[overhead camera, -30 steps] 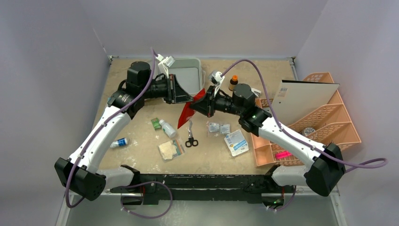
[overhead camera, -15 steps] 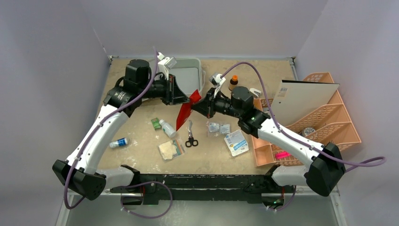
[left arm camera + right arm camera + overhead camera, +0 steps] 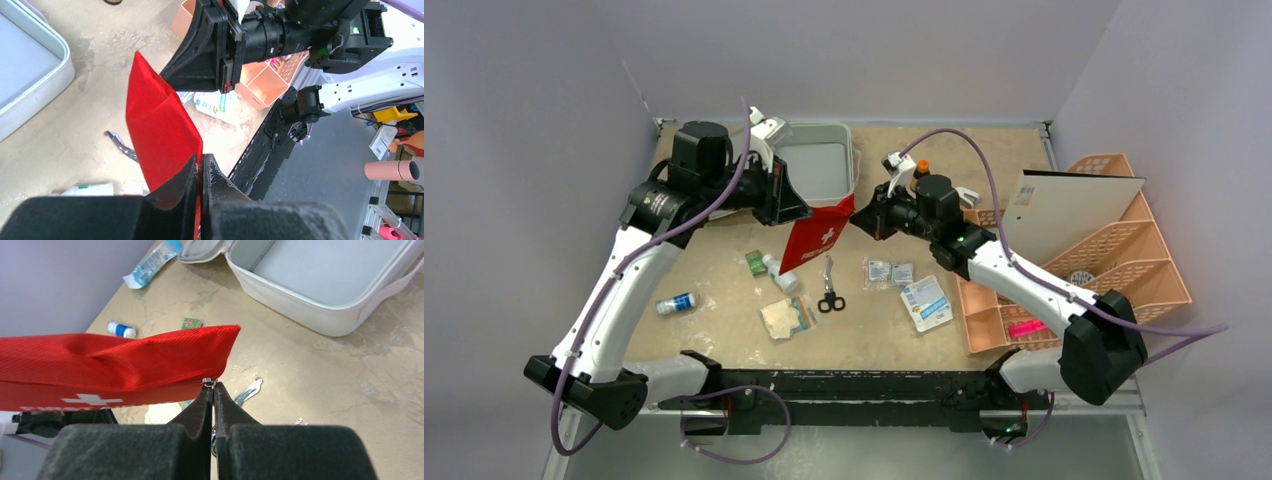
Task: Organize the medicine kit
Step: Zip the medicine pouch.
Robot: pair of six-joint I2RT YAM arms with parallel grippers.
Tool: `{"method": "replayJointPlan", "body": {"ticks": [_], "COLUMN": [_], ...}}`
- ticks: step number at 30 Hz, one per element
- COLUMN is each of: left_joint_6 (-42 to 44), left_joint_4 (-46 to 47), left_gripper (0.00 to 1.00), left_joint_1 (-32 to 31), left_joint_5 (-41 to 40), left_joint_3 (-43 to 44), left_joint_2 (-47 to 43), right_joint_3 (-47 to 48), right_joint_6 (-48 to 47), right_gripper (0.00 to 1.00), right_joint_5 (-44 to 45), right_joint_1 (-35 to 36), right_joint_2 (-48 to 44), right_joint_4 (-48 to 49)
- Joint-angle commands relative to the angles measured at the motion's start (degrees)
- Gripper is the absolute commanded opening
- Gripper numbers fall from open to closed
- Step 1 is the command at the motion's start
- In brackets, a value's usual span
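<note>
The medicine kit (image 3: 820, 170) is a white case lying open and empty at the back of the table; the right wrist view shows it (image 3: 320, 282) beyond the pouch. A red first-aid pouch (image 3: 816, 236) with a white cross hangs above the table between both arms. My left gripper (image 3: 801, 212) is shut on the pouch's left edge, the red cloth (image 3: 160, 125) pinched between its fingertips (image 3: 201, 162). At the pouch's right corner, my right gripper (image 3: 855, 216) is shut on the small metal zipper pull (image 3: 209, 384) of the pouch (image 3: 115, 362).
Under the pouch lie scissors (image 3: 830, 290), a white bottle (image 3: 781, 274), a green packet (image 3: 755, 262), a gauze packet (image 3: 786, 317) and a blue vial (image 3: 677, 302). Small sachets (image 3: 889, 271) and a white packet (image 3: 926, 303) lie right. A brown bottle (image 3: 921, 173) stands behind; a peach organizer (image 3: 1114, 265) holds a white board (image 3: 1069, 208).
The pouch turned from edge-on to flat, its white cross now showing. The left arm drew back left and the right gripper pulled right and back, stretching the pouch between them.
</note>
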Motion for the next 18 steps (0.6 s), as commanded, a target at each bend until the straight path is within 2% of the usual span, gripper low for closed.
{"method": "replayJointPlan", "body": {"ticks": [1, 6, 9, 18], "left_joint_6": [-0.4, -0.7, -0.3, -0.5], "left_joint_4": [-0.8, -0.4, -1.0, 0.1], "left_gripper": [0.0, 0.0, 0.0, 0.0], "left_joint_1": [0.1, 0.1, 0.1, 0.1], "left_joint_5": [-1.1, -5.0, -6.2, -4.7], "left_joint_3": [2.0, 0.7, 1.4, 1.7], "left_joint_2": [-3.4, -3.1, -3.1, -3.0], "right_joint_3": [-0.4, 0.0, 1.5, 1.8], "right_joint_6": [0.5, 1.0, -0.4, -0.9], "right_gripper": [0.0, 0.0, 0.0, 0.0], "right_joint_5": [1.9, 2.7, 4.9, 3.8], "right_joint_1": [-2.2, -2.4, -3.4, -6.0], "right_joint_2": [2.5, 3.0, 3.6, 5.1], "right_joint_4": [-1.1, -0.5, -3.3, -1.2]}}
